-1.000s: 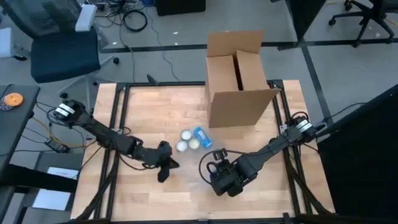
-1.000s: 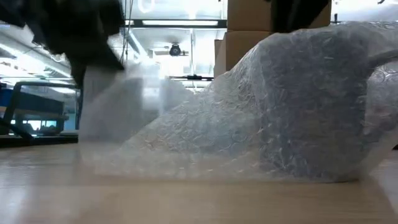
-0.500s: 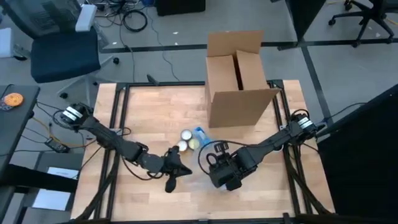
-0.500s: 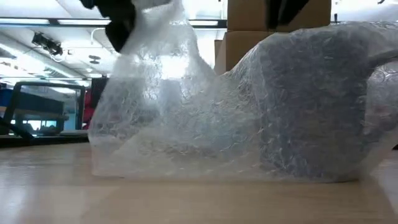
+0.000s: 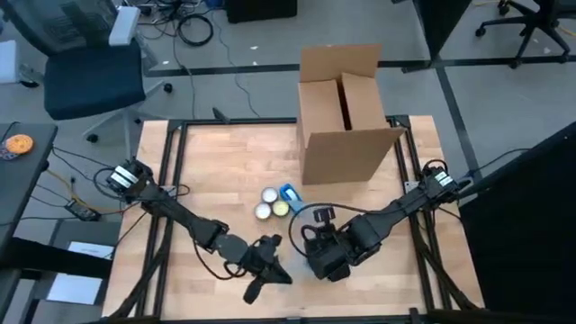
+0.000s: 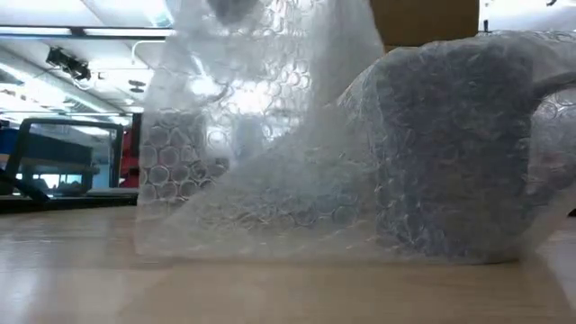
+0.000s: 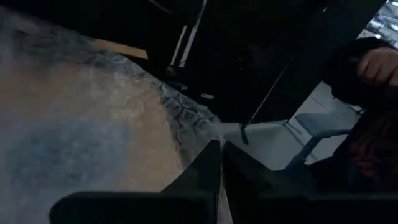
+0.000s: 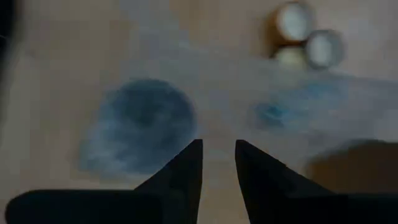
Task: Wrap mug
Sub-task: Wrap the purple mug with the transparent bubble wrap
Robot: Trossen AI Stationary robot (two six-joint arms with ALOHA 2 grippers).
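Near the surface's point(image 5: 207, 162) front edge, the left gripper point(image 5: 270, 267) pinches a bubble wrap point(image 6: 261, 135) edge, having swept rightward since a second ago and lifted the sheet higher. Beside it, the right gripper point(image 5: 326, 261) hovers, fingers slightly parted, over the dark mug point(image 6: 450, 153), whose orientation cannot be told beneath the wrap.

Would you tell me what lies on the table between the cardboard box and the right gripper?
In the high view, small round containers and a blue object lie between the cardboard box and the right gripper.
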